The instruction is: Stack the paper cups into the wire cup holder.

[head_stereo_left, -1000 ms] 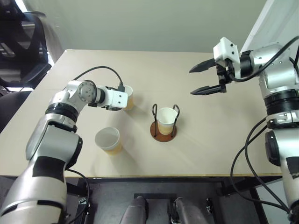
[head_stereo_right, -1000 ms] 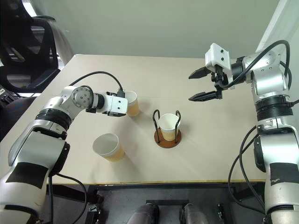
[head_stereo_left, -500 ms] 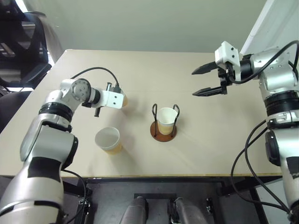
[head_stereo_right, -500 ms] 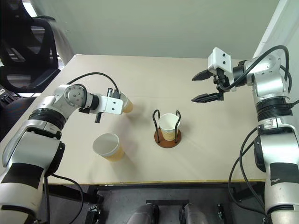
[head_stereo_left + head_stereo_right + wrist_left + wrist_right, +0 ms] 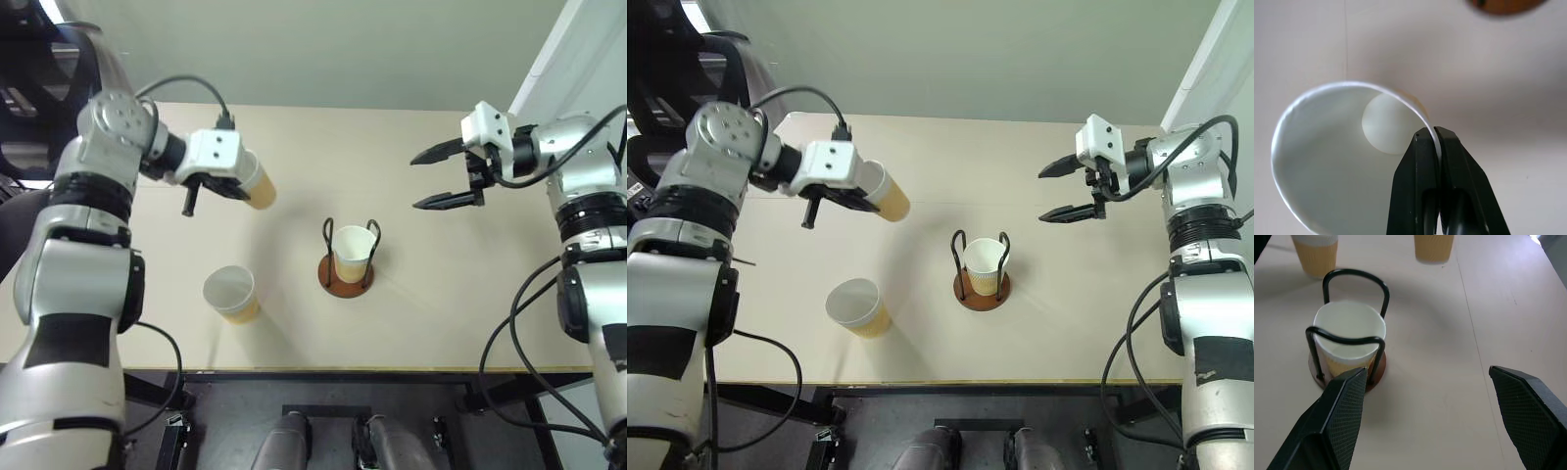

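Note:
My left gripper (image 5: 1429,133) is shut on the rim of a paper cup (image 5: 257,186), one finger inside and one outside. It holds the cup tilted in the air above the table's left half. A second paper cup (image 5: 351,250) stands inside the wire cup holder (image 5: 329,284) at the table's middle, between its two black loops. A third paper cup (image 5: 230,292) stands upright on the table, toward the front left. My right gripper (image 5: 419,182) hangs open and empty above the table's right side, pointing toward the holder (image 5: 1354,274).
The beige table (image 5: 451,294) has its front edge near me. A black chair (image 5: 39,108) stands beyond the table's left corner. A white panel (image 5: 568,49) leans at the back right.
My left gripper closed on the cup's rim and lifted it off the table, up and a little to the left, tilting it. The right gripper drifted slightly right, still open.

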`<action>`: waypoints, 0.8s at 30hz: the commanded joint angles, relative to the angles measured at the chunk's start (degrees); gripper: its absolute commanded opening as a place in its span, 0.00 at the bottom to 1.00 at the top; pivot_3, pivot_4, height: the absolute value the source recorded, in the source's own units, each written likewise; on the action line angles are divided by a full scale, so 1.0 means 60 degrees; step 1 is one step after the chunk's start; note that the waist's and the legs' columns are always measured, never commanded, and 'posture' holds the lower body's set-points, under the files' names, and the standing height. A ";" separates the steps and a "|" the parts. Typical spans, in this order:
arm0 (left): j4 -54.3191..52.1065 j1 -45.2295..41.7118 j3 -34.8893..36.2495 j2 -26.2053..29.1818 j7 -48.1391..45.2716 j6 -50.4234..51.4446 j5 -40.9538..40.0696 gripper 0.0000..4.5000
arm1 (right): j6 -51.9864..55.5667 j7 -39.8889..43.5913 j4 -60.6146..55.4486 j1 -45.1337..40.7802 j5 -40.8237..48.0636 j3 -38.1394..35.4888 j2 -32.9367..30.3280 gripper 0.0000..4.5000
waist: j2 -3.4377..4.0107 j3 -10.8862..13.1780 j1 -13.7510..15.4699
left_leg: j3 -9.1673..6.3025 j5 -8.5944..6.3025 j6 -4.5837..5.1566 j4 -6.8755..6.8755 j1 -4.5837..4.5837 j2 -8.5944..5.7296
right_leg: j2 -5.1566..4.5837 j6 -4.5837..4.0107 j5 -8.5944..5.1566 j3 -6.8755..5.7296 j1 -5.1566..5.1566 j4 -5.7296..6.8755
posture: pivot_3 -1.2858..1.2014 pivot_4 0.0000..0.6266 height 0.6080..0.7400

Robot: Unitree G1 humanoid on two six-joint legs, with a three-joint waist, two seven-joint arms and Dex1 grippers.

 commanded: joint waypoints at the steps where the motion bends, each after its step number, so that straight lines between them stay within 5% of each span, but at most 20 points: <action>1: -0.0902 -0.0439 -0.0216 0.0065 -0.0434 0.0986 -0.1067 0.01 | 0.0041 0.0074 -0.0287 0.0054 0.0884 0.0512 -0.0388 0.90 | 0.0000 0.0000 -0.0016 | 0.0010 -0.0001 0.0001 -0.0001 0.0001 -0.0002 | 0.0005 0.0000 -0.0001 -0.0001 -0.0001 0.0000 | 0.52 0.24 1.00; 10: -0.2392 -0.0707 -0.1669 0.0325 -0.0434 0.2536 -0.3027 0.01 | 0.1038 0.0074 -0.1874 0.0484 0.3369 0.2547 -0.1690 0.90 | 0.0007 0.0004 -0.0055 | 0.0027 -0.0001 0.0005 0.0002 0.0001 0.0015 | 0.0003 0.0009 -0.0001 0.0001 0.0004 -0.0002 | 0.52 0.24 1.00; 24: -0.3556 -0.0792 -0.2986 0.0515 -0.0434 0.3614 -0.4825 0.01 | 0.3321 0.0074 -0.2680 -0.0221 0.5727 0.2819 -0.2171 0.90 | 0.0009 0.0005 -0.0117 | 0.0024 -0.0003 0.0027 0.0010 -0.0007 0.0016 | 0.0005 0.0026 -0.0017 0.0004 0.0018 -0.0029 | 0.52 0.24 1.00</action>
